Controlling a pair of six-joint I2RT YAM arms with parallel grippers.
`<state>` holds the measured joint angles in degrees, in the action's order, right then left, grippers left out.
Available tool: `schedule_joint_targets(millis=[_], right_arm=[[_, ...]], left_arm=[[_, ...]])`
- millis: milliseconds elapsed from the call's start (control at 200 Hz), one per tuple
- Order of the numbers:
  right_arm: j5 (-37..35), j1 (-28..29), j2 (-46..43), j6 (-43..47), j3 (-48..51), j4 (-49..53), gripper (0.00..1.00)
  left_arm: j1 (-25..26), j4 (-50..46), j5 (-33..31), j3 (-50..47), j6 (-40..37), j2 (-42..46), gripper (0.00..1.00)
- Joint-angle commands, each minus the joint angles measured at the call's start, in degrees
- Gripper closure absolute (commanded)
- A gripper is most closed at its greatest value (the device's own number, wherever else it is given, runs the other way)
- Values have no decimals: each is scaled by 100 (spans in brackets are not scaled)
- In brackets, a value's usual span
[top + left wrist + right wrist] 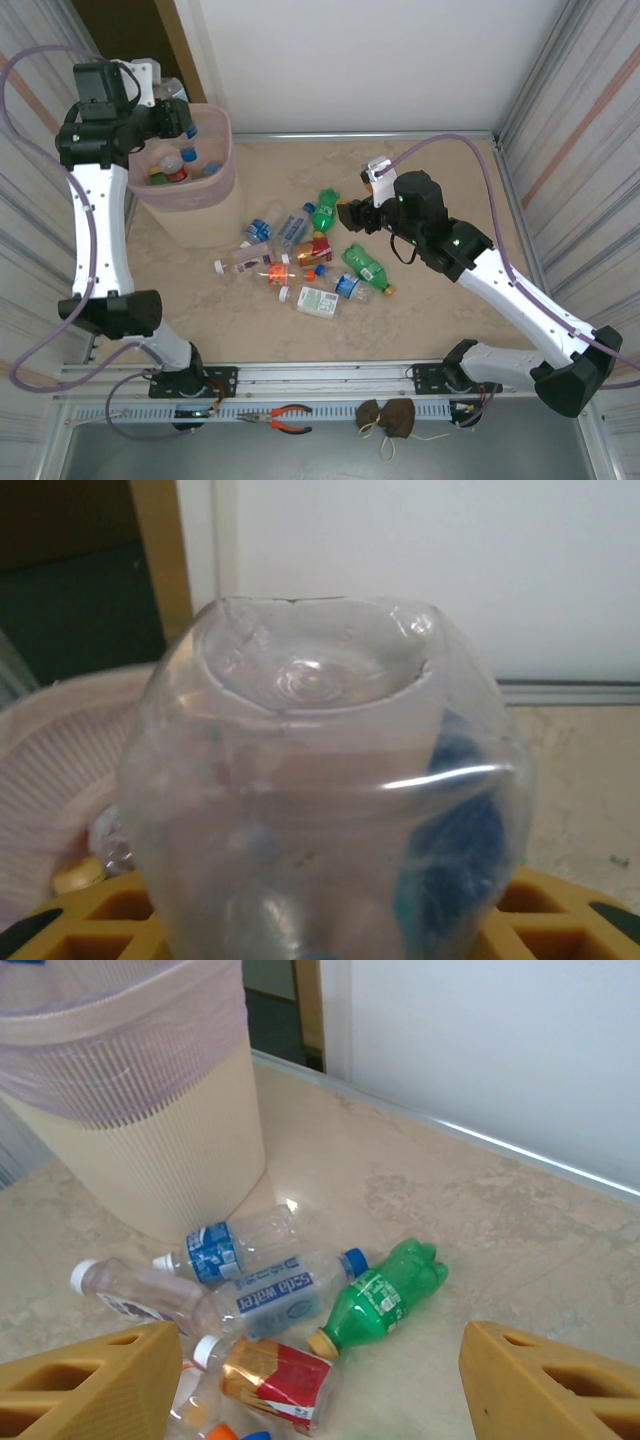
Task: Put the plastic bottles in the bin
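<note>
Jaws of left gripper point(183, 122) clamped on clear bottle point(320, 780) over bin point(228, 152), right gripper point(320, 1380) wide, empty, several bottles point(178, 166) in bin

Left arm point(95, 215) and right arm point(520, 295) alike: slim white link shells between bulky black joint housings, ending in black bases point(180, 375). Trailed by thin pale-purple cables point(455, 136) in wide loops from wrist down to base. Capped at each wrist with a small white bracket point(378, 170). Tipped with blocky yellow-orange fingers point(90, 1385), cut with rectangular pockets.
</note>
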<state>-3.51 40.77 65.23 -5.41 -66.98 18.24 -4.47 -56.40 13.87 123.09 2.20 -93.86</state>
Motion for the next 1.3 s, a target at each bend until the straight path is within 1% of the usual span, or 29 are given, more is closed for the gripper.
schedule_joint_targets(millis=[0, 120, 281, 551, 782, 857, 1012, 1102, 1293], right_arm=[[-161, -39, -63, -30, -179, 74, 28], [-180, -40, -107, -60, -159, 114, 28], [-229, -43, -134, -102, -149, 139, 28], [-241, -43, -107, -118, -159, 187, 28], [-256, -43, -29, -188, -157, 229, 28], [-247, -46, -11, -210, -169, 271, 28], [-256, -99, 26, -407, -233, 486, 28], [-180, -253, 107, -704, -303, 728, 28], [216, -736, 419, -1384, -413, 1413, 31]], left_arm=[[-165, -513, 137, 219, -217, -273, 51], [-213, -638, 220, 151, -304, -634, 51], [-213, -678, 570, -108, -296, -1074, 51], [-212, -736, 603, -479, -344, -1619, 46], [-212, -741, 556, -584, -419, -2007, 41], [-212, -729, 564, -574, -404, -2020, 39], [-214, -621, 558, -618, -359, -1811, 31], [-212, -600, 529, -619, -312, -1668, 28], [-210, -566, 588, -667, -264, -1301, 27]])
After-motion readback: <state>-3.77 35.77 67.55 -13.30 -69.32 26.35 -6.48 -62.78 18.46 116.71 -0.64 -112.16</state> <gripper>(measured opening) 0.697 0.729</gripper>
